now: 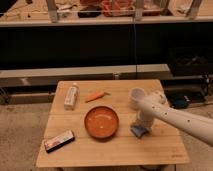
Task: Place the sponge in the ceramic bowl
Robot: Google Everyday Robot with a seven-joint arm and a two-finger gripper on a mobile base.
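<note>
Sponge (140, 132) lies on bench (165, 150) just right of bowl (86, 123), not in it. Pincer (141, 125) sits down over sponge; grip cannot be told. Lift and transfer into bowl judged left.

The white arm (175, 116) slants in from the right, pincer (140, 128) pointing down low.

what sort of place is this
Likely a robotics lab: a cluttered workbench runs behind, and a small wooden table is staged with a bowl, sponge and carrot. The robot's end effector is down at the sponge, right of the bowl.
</note>
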